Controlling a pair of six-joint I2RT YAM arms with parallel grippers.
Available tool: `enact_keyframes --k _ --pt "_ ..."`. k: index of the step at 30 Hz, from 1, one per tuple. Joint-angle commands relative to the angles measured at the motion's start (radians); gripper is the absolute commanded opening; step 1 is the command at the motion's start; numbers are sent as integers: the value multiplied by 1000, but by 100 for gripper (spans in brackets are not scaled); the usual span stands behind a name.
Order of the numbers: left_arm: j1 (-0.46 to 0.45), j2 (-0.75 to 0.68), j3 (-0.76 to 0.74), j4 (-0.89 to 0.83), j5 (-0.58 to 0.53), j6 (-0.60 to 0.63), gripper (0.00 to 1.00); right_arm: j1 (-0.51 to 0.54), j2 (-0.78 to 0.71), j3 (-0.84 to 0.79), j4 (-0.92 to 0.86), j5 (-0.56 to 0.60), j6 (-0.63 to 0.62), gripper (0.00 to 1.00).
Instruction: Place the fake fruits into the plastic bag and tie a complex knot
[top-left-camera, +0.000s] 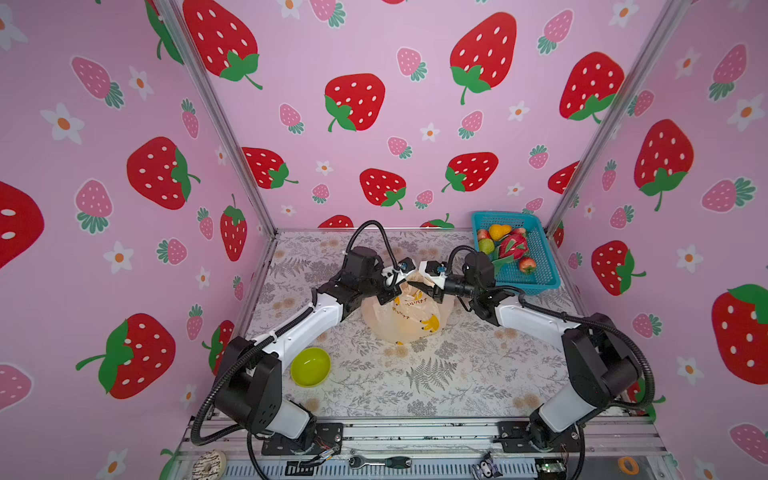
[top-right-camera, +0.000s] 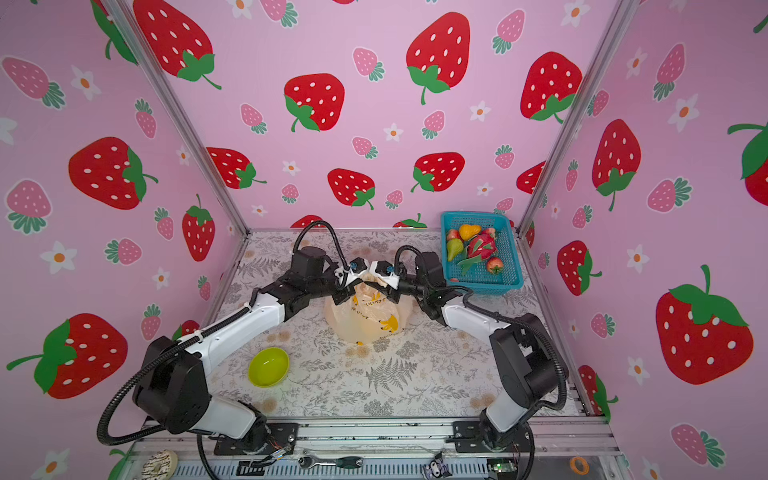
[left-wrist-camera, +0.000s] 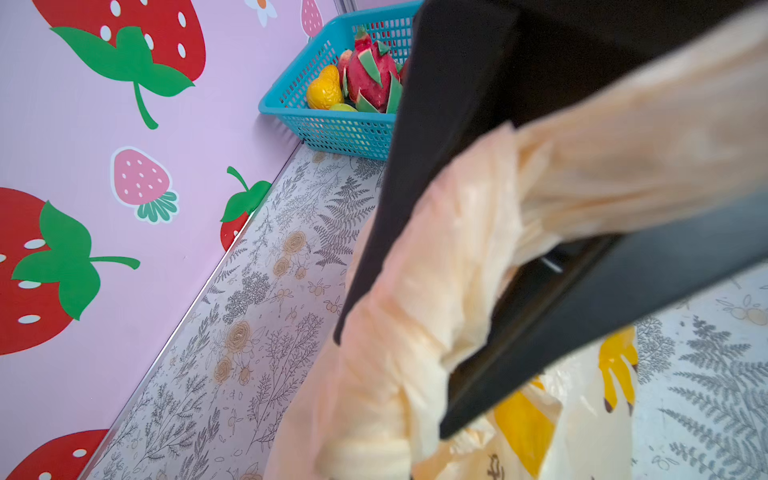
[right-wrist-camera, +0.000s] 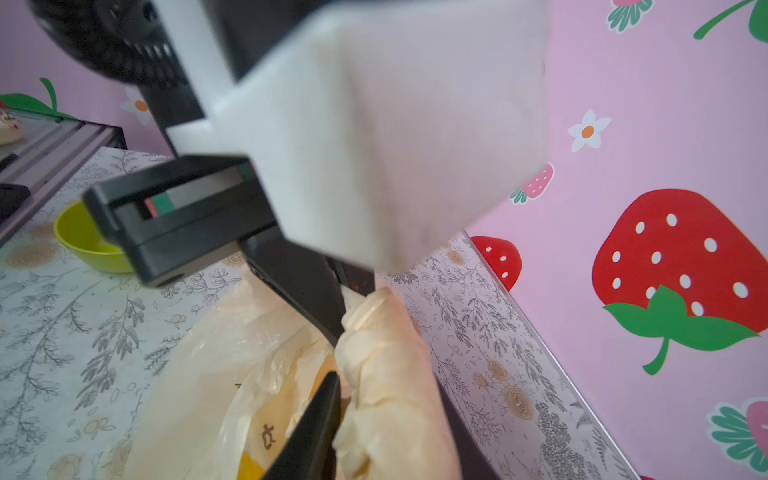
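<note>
The pale-peach plastic bag (top-left-camera: 409, 320) (top-right-camera: 365, 320) stands mid-table with its handles drawn upward. Both grippers meet above its top. My left gripper (top-left-camera: 402, 286) (right-wrist-camera: 351, 293) is shut on the end of a twisted handle (left-wrist-camera: 415, 311). In the right wrist view the same twisted handle (right-wrist-camera: 386, 395) fills the gap of my right gripper (top-left-camera: 428, 287) (right-wrist-camera: 374, 436), whose black fingers (right-wrist-camera: 316, 428) press against it. The fake fruits lie in the teal basket: an orange pear (top-left-camera: 498, 231), a green pear (top-left-camera: 486, 247), a dragon fruit (top-left-camera: 513, 246) (left-wrist-camera: 370, 70) and a red apple (top-left-camera: 527, 264).
The teal mesh basket (top-left-camera: 540, 266) sits in the back right corner against the wall. A lime-green bowl (top-left-camera: 310, 367) rests front left beside the left arm. A ratchet tool (top-left-camera: 380, 461) and a doughnut (top-left-camera: 212, 463) lie on the front rail. Strawberry-print walls close three sides.
</note>
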Motion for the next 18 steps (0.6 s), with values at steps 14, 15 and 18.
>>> enact_keyframes --k 14,15,18 --pt "28 -58 22 -131 29 -56 30 -3 -27 -23 96 127 -36 0" --pt "36 -53 31 -152 29 -68 32 -3 -29 -23 99 128 -38 0" --pt "61 -30 68 -200 28 -106 35 -3 -39 -25 107 128 -45 0"
